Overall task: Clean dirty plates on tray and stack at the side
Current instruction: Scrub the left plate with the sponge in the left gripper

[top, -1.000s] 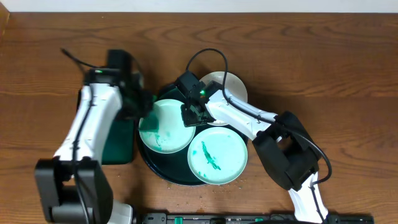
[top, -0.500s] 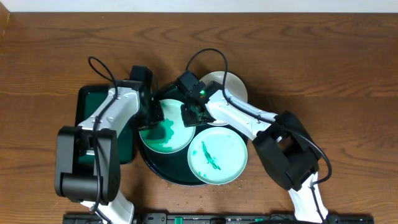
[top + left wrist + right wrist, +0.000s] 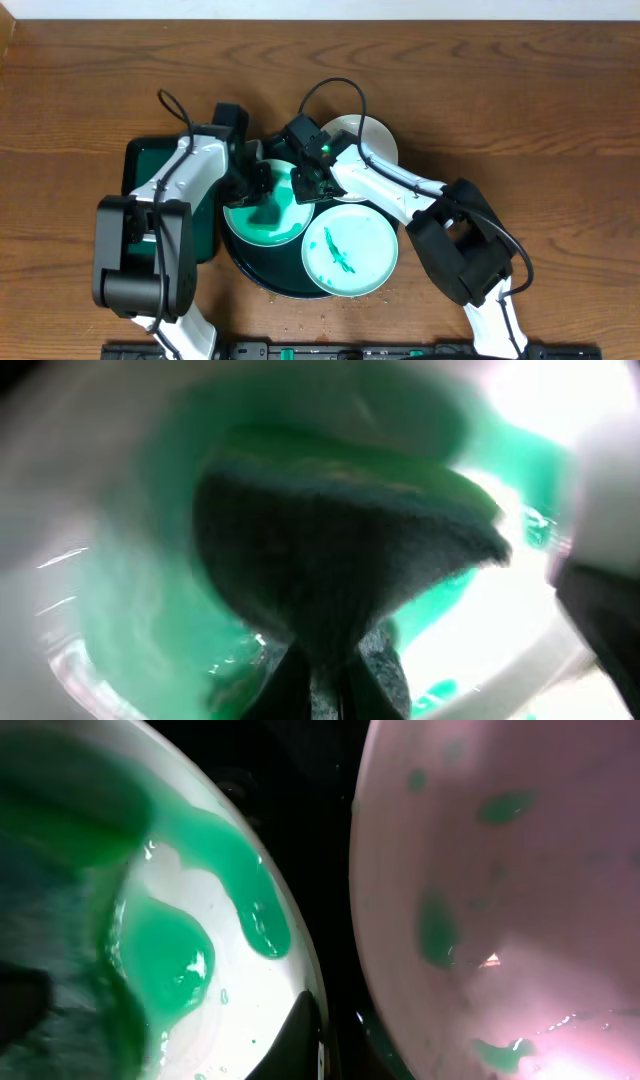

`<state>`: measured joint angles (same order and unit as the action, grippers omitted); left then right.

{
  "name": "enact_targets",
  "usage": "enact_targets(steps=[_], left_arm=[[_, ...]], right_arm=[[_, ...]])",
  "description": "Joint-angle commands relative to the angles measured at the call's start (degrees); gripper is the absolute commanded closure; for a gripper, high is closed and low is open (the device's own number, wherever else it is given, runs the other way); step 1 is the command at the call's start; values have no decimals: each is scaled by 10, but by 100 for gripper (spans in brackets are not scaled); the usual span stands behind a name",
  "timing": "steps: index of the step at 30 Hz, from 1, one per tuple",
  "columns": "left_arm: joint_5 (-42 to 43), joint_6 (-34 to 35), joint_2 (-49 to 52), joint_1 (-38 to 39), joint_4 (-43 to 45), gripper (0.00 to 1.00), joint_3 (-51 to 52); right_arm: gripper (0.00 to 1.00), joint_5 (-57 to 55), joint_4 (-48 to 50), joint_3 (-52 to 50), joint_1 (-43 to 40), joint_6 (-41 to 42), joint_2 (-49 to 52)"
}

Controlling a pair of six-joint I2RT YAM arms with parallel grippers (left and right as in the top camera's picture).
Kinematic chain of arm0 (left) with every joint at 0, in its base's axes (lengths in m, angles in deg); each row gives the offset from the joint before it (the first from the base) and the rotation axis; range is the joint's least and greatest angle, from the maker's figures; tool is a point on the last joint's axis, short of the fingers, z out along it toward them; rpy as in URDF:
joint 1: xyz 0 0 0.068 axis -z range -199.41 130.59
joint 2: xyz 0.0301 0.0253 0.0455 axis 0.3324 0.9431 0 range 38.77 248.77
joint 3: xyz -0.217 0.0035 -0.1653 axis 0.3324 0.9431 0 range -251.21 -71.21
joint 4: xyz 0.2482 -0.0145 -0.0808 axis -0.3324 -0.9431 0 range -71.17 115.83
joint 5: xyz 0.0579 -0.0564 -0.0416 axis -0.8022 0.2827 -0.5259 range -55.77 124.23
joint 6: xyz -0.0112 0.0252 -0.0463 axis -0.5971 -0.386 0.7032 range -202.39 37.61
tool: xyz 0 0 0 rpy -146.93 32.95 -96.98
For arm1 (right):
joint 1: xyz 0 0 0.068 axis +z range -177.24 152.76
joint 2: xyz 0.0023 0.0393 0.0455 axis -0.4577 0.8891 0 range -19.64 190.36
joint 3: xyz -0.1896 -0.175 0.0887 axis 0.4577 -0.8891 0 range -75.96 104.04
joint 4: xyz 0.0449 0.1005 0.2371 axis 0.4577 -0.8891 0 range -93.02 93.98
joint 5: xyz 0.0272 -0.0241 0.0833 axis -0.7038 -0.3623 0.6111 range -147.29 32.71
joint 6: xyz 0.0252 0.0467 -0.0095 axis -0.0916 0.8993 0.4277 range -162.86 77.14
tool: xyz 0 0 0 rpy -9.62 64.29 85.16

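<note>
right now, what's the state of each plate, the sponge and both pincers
left plate: smeared with wet green
front plate: green streaks, uncleaned
back plate: green spots, uncleaned
sponge: pressed on left plate
left pincer: shut on sponge
right pincer: at left plate's rim, grip unclear

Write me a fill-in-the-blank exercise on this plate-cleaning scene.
The left gripper clamps a ___ against a dirty plate.
The overhead view shows ___ plates in all.
The smears on them are ___.
The rectangular tray sits on the robot's ___ of the round tray.
Missing words: sponge; three; green; left.
</note>
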<state>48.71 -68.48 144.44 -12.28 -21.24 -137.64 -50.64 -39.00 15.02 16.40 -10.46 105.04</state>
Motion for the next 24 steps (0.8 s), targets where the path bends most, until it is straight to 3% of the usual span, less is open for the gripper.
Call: enact_targets(steps=[1, 5, 15, 24], left_arm=[[-235, 104, 21, -13, -30, 93, -33], [-224, 99, 21, -12, -45, 93, -50], [66, -29, 22, -12, -33, 93, 3], [168, -69, 22, -12, 56, 93, 16]], right_arm=[[99, 5, -1, -1, 4, -12, 24], [99, 5, -1, -1, 4, -12, 24], [99, 12, 0, -3, 4, -12, 27], [99, 18, 3, -3, 4, -12, 28]])
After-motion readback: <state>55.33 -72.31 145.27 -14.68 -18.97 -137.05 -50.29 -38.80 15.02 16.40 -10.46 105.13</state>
